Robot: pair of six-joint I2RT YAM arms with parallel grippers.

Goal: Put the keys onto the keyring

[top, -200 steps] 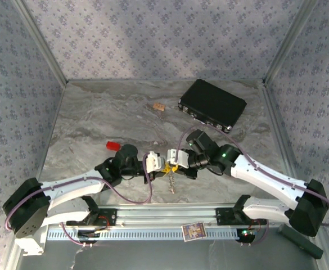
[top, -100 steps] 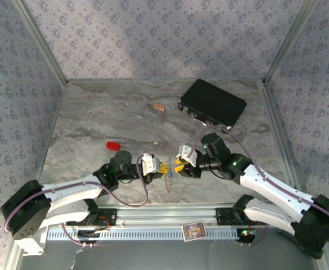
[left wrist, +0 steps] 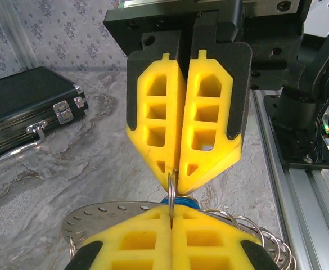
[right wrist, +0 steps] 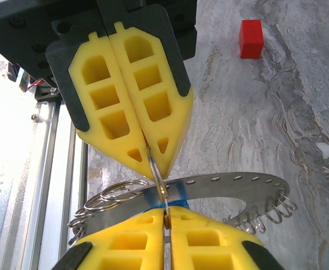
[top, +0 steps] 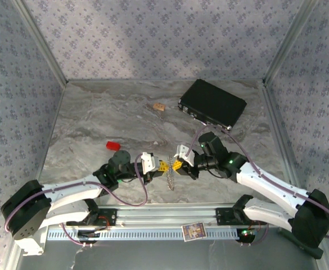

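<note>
left gripper (top: 162,166): jaws are squeezing tight together, tips pinching a skinny wire ring (right wrist: 157,174) edge-on
right gripper (top: 176,165): doing the same from the other side, fingers pressing closed on that same wire ring, pretty much nose to nose with the left one
keyring (right wrist: 231,184): flat silver band with holes, running crosswise right at the pinch point and hanging between the two grippers over the marble table (top: 97,112), near the front rail
little loops (right wrist: 116,194): a bunch of them are dangling off the band's edge
blue key (left wrist: 175,200): just a sliver of blue is peeking out where the tips meet, can't tell how it's attached
black case (top: 212,104): lying far right, well apart
red block (top: 113,145): sitting left, beyond the left arm
</note>
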